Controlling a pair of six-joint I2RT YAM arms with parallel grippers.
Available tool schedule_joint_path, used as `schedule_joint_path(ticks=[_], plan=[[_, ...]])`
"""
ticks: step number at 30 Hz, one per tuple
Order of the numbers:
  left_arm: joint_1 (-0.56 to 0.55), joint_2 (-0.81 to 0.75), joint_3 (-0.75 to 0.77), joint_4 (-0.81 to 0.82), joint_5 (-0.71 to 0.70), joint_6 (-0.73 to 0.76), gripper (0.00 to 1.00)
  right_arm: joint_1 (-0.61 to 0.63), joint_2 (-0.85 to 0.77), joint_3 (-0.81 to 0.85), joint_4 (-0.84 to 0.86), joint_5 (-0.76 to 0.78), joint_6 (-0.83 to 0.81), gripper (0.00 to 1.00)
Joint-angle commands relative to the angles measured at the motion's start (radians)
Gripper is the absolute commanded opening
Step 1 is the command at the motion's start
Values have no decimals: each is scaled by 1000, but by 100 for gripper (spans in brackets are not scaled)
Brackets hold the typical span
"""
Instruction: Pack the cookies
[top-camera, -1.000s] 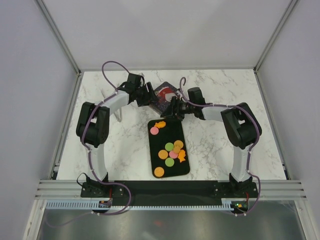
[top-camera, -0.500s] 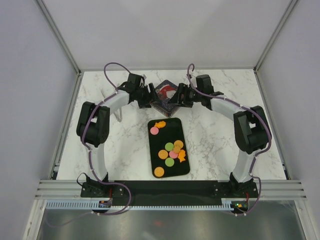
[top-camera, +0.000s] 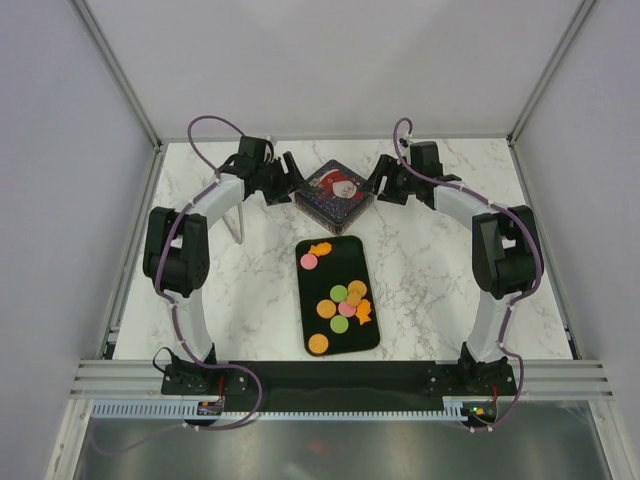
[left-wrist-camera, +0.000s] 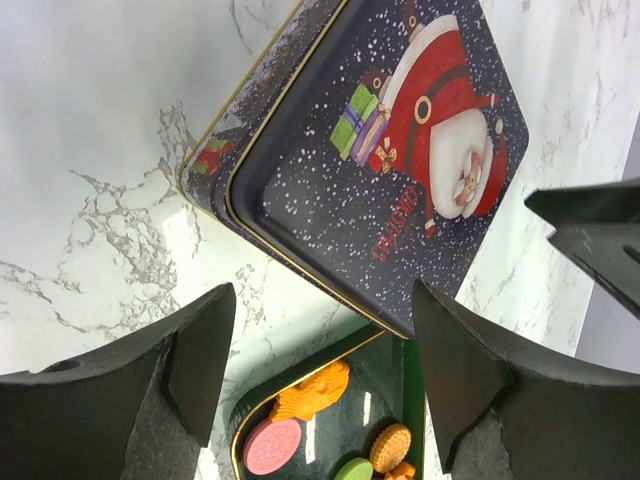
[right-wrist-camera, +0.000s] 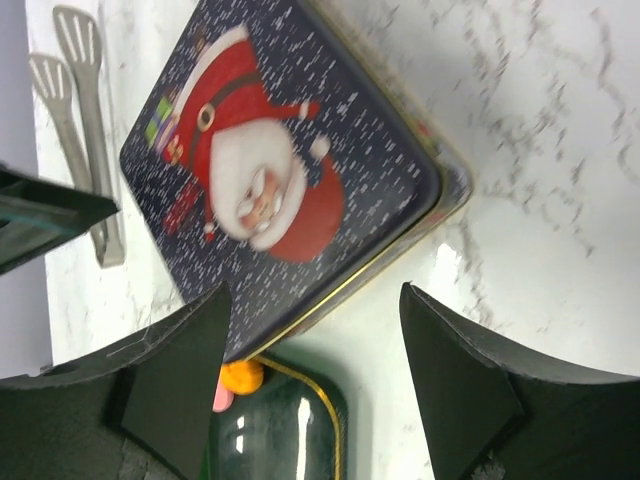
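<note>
**A:** From above, where does everything sit?

**B:** The cookies (top-camera: 340, 300) lie loose on the black tray (top-camera: 340, 262) in the middle of the table, in orange, pink and green. None are packed yet. Beyond the tray stands the Santa tin (top-camera: 333, 190), lid on, one corner toward the tray.

**A:** And the arms?

**B:** The left gripper (top-camera: 288, 180) and the right gripper (top-camera: 380, 182) flank the tin, one at each side, and neither touches it. I'd judge they are placed to take the lid from both sides, since the tin has to be opened first.

**A:** The left wrist view?

**B:** The jaws stand apart with nothing between them. The lid fills the view ahead, seated on its base. Below it, the tray's far end shows an irregular orange piece, a pink round and a few others.

**A:** The right wrist?

**B:** The jaws are wide and empty here too, with the tin (right-wrist-camera: 270, 180) just ahead and clear of the fingers. What is inside the tin cannot be told. Metal tongs (right-wrist-camera: 85, 130) lie on the marble beyond it, likely there for lifting cookies.
</note>
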Motion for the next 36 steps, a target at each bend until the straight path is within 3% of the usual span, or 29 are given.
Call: schedule_joint_path(ticks=[1, 15, 36], plan=[[3, 12, 51, -25, -13, 8, 79, -18, 66, 95, -4, 60, -25, 77], [17, 90, 97, -6, -6, 0, 80, -23, 264, 312, -51, 81, -61, 78], [17, 156, 107, 48, 31, -34, 66, 9, 212, 289, -73, 37, -87, 70]])
